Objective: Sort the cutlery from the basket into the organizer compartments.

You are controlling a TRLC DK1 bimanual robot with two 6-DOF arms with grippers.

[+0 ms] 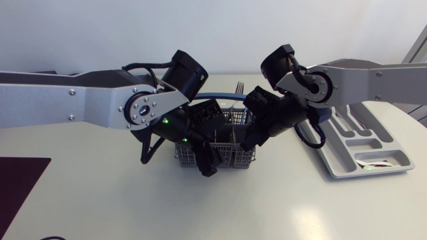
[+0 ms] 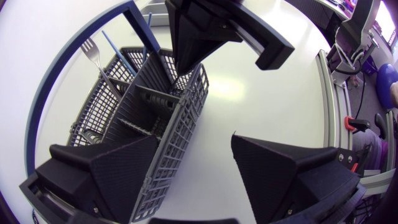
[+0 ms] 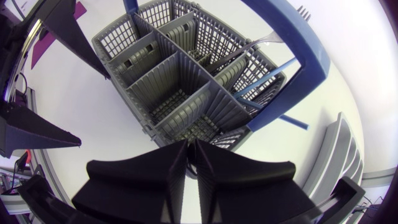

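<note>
**Over mid-table: both grippers at the basket**

L gripper (image 2: 196, 138): fingers (image 2: 106, 174) spread wide, nothing clamped. One sits on the basket (image 2: 180, 106) side of its long mesh wall, the other over bare table (image 2: 267, 93) outside it, w/ the wall running btwn them. Can't tell if either finger touches the mesh.

R gripper (image 3: 189, 146): fingers pressed together, nothing visible btwn them, tips just above the basket rim.

Head view: basket sits approx at centre. L gripper is at its 6–7 o'clock edge and R gripper at its 3 o'clock edge. Blue handle (image 1: 220, 95) arches over the basket. Fork (image 1: 239, 87) stands tines-up in the 1 o'clock corner compartment, w/ a thin blue stick (image 3: 273, 67) leaning just beside it.

L arm (image 1: 67, 100) enters from 9 o'clock, R arm (image 1: 373, 83) from 3 o'clock. Organizer (image 1: 363, 143) lies at 3 o'clock of the basket, apart from it, near the table edge.
</note>
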